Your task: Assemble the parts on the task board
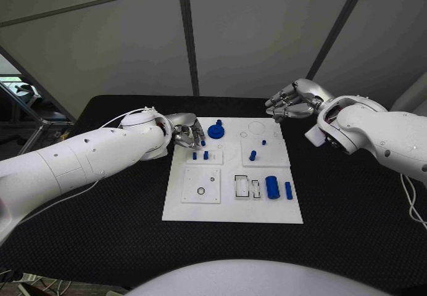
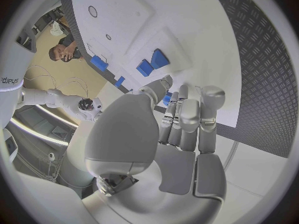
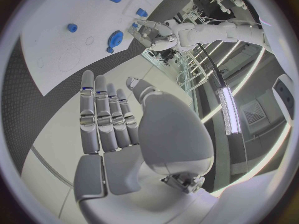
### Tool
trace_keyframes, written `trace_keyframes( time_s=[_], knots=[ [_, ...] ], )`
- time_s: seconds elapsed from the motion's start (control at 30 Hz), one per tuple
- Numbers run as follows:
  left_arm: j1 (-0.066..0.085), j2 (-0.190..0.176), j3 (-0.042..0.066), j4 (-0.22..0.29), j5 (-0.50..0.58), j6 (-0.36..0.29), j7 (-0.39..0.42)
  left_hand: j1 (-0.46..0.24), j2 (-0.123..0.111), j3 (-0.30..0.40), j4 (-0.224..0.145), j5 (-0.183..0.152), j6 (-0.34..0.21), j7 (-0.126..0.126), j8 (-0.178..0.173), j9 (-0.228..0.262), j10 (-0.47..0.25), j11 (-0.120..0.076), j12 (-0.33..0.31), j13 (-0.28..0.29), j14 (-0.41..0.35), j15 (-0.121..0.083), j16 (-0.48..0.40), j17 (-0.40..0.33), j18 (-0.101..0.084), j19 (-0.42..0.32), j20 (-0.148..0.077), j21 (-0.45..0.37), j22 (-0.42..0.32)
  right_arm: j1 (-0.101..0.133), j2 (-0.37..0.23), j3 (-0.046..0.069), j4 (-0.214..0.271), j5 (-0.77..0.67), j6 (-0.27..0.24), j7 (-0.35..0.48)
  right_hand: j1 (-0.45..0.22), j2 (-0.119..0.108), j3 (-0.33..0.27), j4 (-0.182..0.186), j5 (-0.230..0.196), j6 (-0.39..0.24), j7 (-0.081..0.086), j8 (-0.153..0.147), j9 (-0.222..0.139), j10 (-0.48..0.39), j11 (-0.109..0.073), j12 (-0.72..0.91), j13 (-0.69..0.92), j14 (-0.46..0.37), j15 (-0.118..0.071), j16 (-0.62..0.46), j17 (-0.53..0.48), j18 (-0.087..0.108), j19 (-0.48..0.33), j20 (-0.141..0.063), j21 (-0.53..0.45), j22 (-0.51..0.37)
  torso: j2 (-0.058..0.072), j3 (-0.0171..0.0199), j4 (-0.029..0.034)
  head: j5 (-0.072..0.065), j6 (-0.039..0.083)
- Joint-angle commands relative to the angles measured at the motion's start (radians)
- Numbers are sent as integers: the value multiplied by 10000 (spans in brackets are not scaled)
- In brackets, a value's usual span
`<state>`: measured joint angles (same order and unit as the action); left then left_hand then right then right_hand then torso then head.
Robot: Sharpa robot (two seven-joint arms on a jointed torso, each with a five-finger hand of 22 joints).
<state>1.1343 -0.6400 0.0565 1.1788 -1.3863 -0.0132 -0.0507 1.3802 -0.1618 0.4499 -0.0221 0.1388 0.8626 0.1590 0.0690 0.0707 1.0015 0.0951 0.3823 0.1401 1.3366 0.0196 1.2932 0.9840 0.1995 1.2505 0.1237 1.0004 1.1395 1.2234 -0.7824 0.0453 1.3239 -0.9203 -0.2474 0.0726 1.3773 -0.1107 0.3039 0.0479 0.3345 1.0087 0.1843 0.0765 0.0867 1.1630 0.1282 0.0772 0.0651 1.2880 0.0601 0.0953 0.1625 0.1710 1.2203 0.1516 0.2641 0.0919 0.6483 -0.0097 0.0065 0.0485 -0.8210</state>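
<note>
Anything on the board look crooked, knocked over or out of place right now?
Nothing stands out. The task board lies square on the table, the two blue cylinders lie side by side near its right edge, and the blue gear sits near the left robot hand.

Lighting: even, soft light is falling on the task board (image 1: pixel 233 213), casting only faint shadows | Glare: a bright ceiling strip is glowing beside the right hand (image 3: pixel 118 129) | Distortion: fisheye bending is curving straight edges around the left hand (image 2: pixel 168 134) | Focus: rims are darkening and softening.
</note>
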Motion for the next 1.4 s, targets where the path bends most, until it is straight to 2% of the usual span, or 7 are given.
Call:
trace_keyframes(
  time_s=[0.03,0.3,0.43,0.57,0.67,0.9,1.4],
  knots=[
    [4,-97,62,32,107,-330,125,14,-7,-27,-52,-39,26,36,14,0,-147,33,-84,-8,-123,25,-84,-119,-659,-113,-9,-118,-47,12,-30,7,16,-1499,294,-275,192,-11,-15,-130,-127,145,-69,84,25,39,-125,29,-14,471,-154,202,124,122,388,-161,293,145,-1,-4,8,-5,10],
    [-98,-524,514,103,795,-1060,637,124,56,97,-140,-30,500,87,277,56,-259,98,-155,-17,-320,65,-285,-541,-625,-209,18,-306,-130,-20,-111,4,113,-3835,290,-631,321,7,29,-376,-159,495,-277,80,36,295,-370,14,-7,1986,-587,1091,843,80,1392,-669,1590,880,-3,-3,-5,-47,135],
    [-116,-873,613,245,2329,-1881,1233,-44,90,127,-63,-50,1017,67,529,128,-89,86,-85,18,-544,75,-591,-1117,-521,-487,43,-808,-443,-106,-175,2,317,-5226,271,-907,240,-46,288,-397,-200,720,-381,18,24,520,-482,-45,-3,2120,-738,1934,1686,30,1452,-785,2531,1510,-13,-10,-8,-210,236],
    [-124,-1238,642,497,4639,-2521,1936,-246,90,38,56,-57,1064,63,524,112,117,47,54,93,-1066,58,-1219,-2038,-335,-1068,35,-1808,-1109,-228,-205,-1,527,-6334,270,-1203,212,-109,551,-433,-545,977,-504,45,67,860,-595,-3,53,2216,-879,2991,2507,48,1481,-860,3370,2097,3,-5,-10,-362,312],
    [-141,-1526,650,766,6663,-2811,2538,-454,58,-131,185,-52,1189,157,570,117,-141,151,8,91,-2278,159,-2619,-3932,-179,-1901,106,-3097,-1936,-347,-214,-4,663,-7020,319,-1456,84,-222,770,-376,-660,930,-501,-39,65,784,-594,-114,34,2212,-853,3667,3011,-104,1544,-870,4616,3454,-5,-10,7,-482,344],
    [-290,-2074,652,1550,10454,-2494,3741,-458,208,-413,251,-44,1055,265,504,59,-559,290,93,59,-2769,281,-3540,-4583,-162,-2245,238,-3992,-2527,-574,-145,-37,754,-7677,597,-1804,-92,-497,990,-301,-1005,548,-380,-139,-5,50,-444,-145,-18,2040,-741,4183,3507,-164,1293,-788,5395,4194,6,-7,8,-509,409],
    [-481,-2362,652,2357,12077,-1977,4377,-350,325,-509,212,-6,950,310,470,36,-719,330,191,43,-2875,317,-3772,-4782,-164,-2244,256,-4277,-2745,-810,405,-104,348,-7930,650,-1841,-138,-612,1259,-282,-1026,342,-250,-104,-9,-150,-372,8,15,1839,-667,5087,4286,-265,1059,-645,7149,6022,17,-7,-4,-446,379]
  ],
)
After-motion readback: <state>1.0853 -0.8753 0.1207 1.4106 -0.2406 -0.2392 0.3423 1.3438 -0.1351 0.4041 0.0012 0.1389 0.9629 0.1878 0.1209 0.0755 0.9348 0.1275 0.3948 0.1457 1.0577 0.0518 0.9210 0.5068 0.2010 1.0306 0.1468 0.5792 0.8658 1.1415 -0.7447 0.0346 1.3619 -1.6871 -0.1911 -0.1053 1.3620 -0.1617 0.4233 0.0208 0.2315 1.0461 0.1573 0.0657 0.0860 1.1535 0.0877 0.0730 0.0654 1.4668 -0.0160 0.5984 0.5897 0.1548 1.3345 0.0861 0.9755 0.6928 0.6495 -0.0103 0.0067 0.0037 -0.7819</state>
